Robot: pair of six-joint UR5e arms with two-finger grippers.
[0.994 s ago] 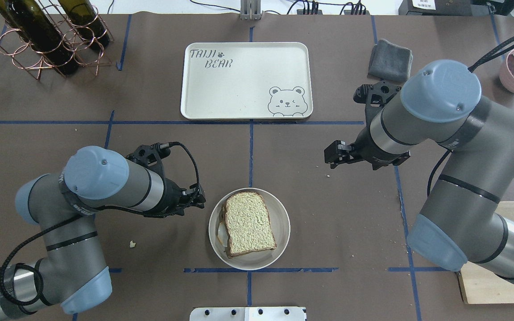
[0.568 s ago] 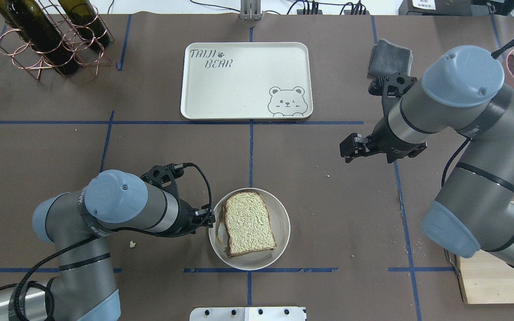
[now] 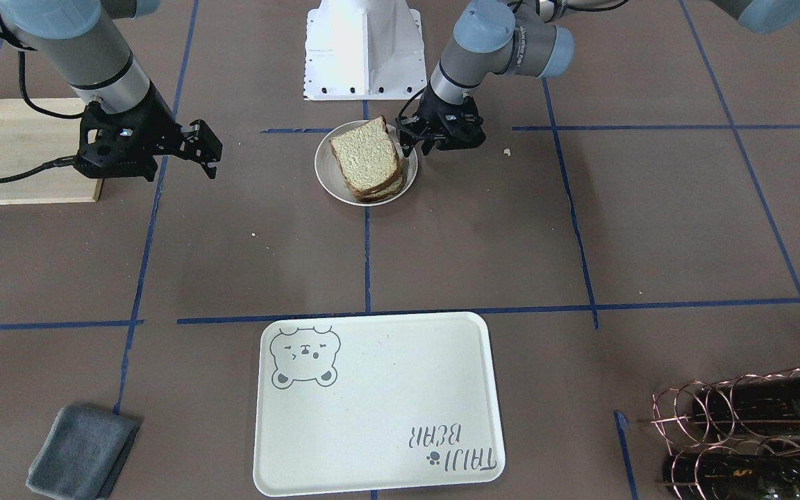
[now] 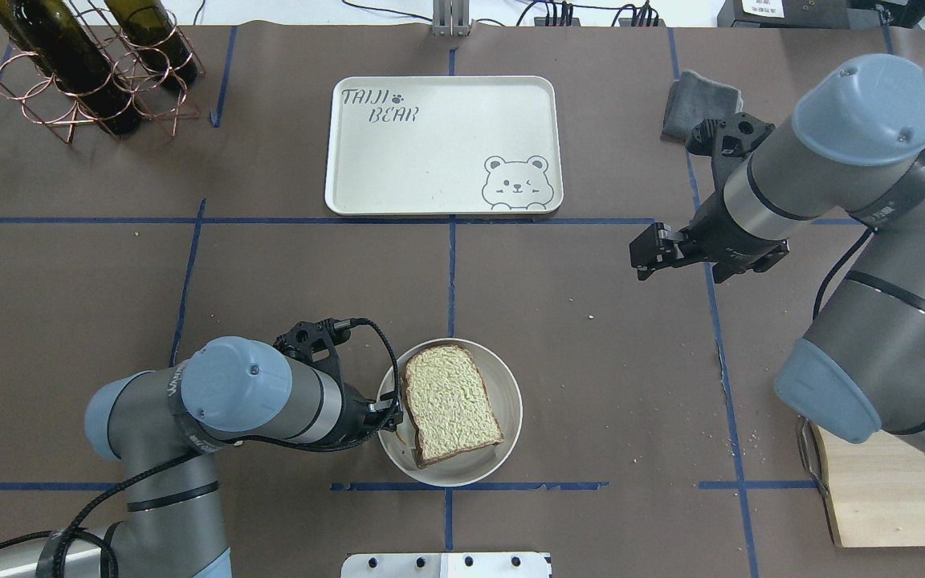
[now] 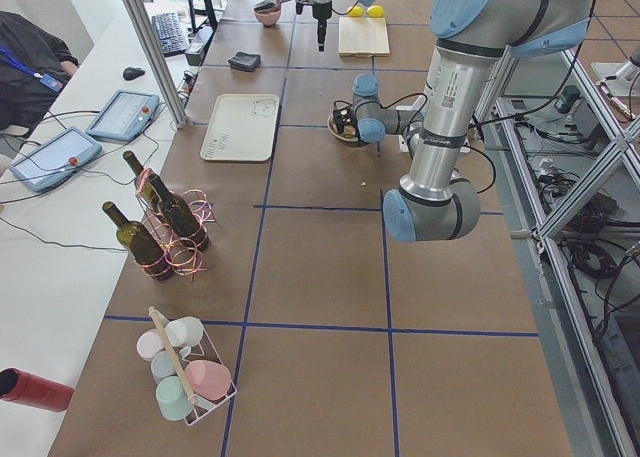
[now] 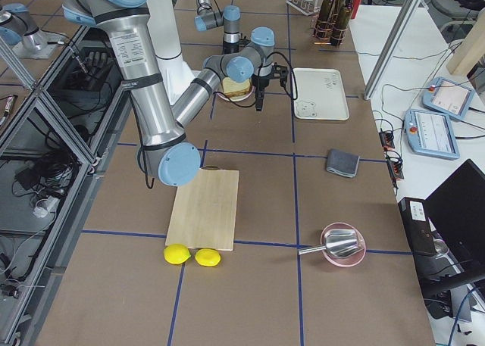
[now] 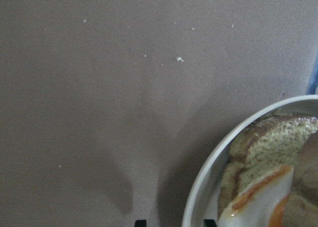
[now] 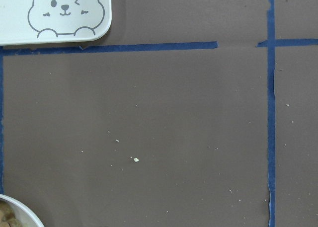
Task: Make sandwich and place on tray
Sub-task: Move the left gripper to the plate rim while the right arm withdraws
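Hovering at the round white plate's (image 4: 512, 417) rim, the left claw (image 4: 391, 414) is standing spread, with the rim between its fingertips. The sandwich (image 4: 450, 401) is lying on that plate, well apart from the tray (image 4: 430, 160). The right claw (image 4: 645, 257) is hanging spread above the worktop (image 4: 591, 377).

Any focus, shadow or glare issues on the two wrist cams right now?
Left wrist view: soft throughout, with the plate rim and sandwich at lower right blurred and a faint forked shadow on the brown paper beside them. Right wrist view: sharp and evenly lit, with the tray corner and crumbs crisp and no glare.
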